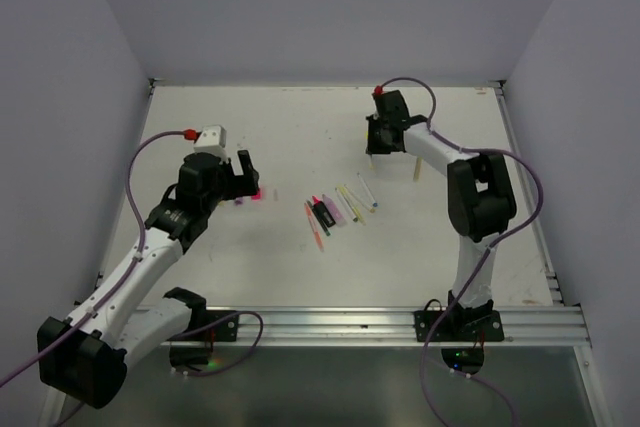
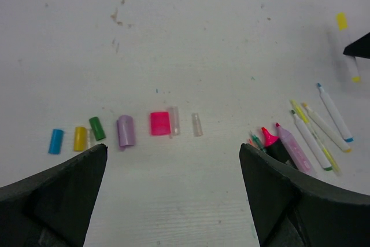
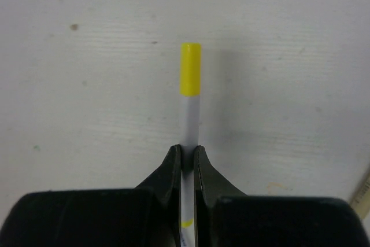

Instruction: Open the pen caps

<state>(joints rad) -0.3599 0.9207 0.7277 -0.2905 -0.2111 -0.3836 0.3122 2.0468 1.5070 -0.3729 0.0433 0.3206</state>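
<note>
L gripper [image 2: 173,150] hangs wide open, nothing in it, over table [image 2: 191,27]. Just beyond: loose pen caps [image 2: 159,123] in a row, pens [image 2: 295,150] grouped to their right. Far side: R gripper [image 3: 187,151] clamped on white pen [image 3: 189,114], yellow cap [image 3: 190,67] on.

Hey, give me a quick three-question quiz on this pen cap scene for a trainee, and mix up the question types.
1. True or false: the left gripper holds a cap.
2. The right gripper is shut on a pen. Its cap is: A blue, B yellow, C pink.
3. Fill in: in the left wrist view, the leftmost of the loose caps is ___.
Key: 1 false, it is open and empty. 2 B. 3 blue, the blue cap.
</note>
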